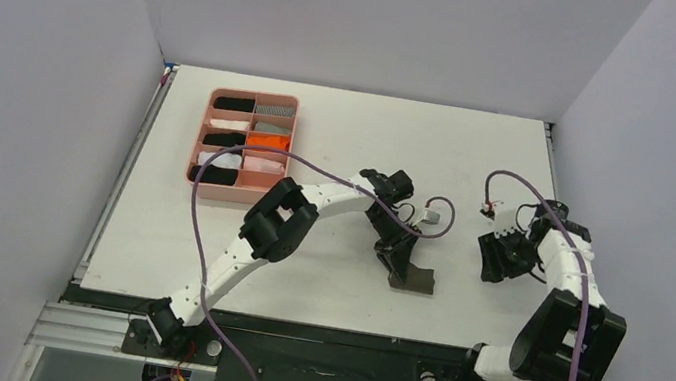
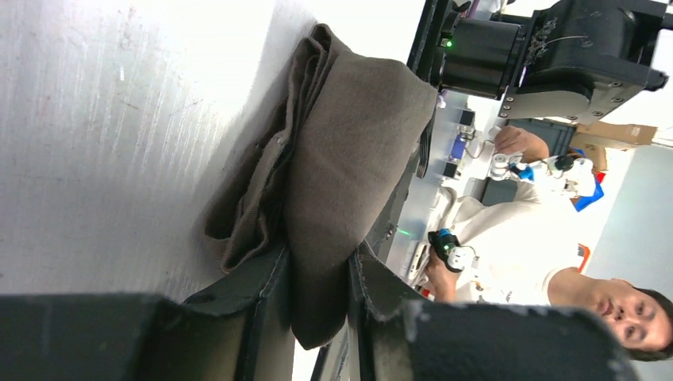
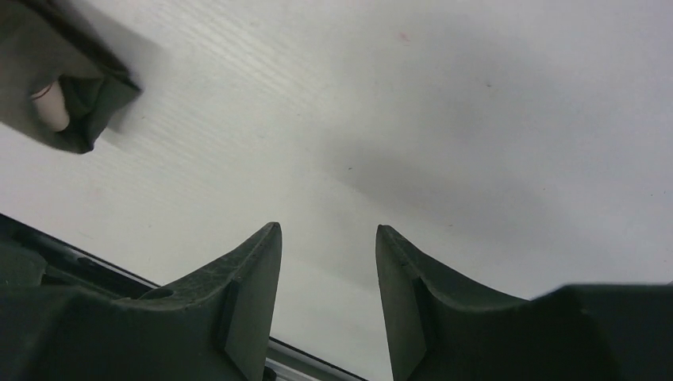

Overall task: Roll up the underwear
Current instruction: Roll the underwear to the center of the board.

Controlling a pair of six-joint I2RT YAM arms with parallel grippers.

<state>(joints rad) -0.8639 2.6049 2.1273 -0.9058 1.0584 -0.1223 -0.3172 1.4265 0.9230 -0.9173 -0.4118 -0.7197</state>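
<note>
**Item: underwear, part-bundled, held in left claw**

Location. The underwear [image 2: 349, 135] lies on the white table [image 1: 373, 135], a little right of centre and toward the near edge. It is well apart from the pink tray [image 1: 252, 94] of rolled cloths at the far left.

Condition. The grey-brown cloth is gathered into a thick, loosely layered bundle, with several folds stacked along one side. No waistband can be made out in these views.

Handling, as judged. The cloth is soft, light and limp, with no stiffness to hold a shape by itself. Its layers are likely to slip over one another and spring loose if let go. It is not fragile and not slippery against the pads. It is best taken at the open end of the bundle, across all layers at once, so the roll stays tight. A pinch on the outer layer alone would probably peel it away.

Left claw [image 2: 317, 266]. It is narrowly parted and clamped on the near end of the bundle, with cloth filling the gap between the jaws and hanging past them.

Right claw [image 3: 327, 238]. It stands to the right of the garment, clear of it. Its jaws are moderately apart, with bare table showing between them and nothing held or touched.
</note>
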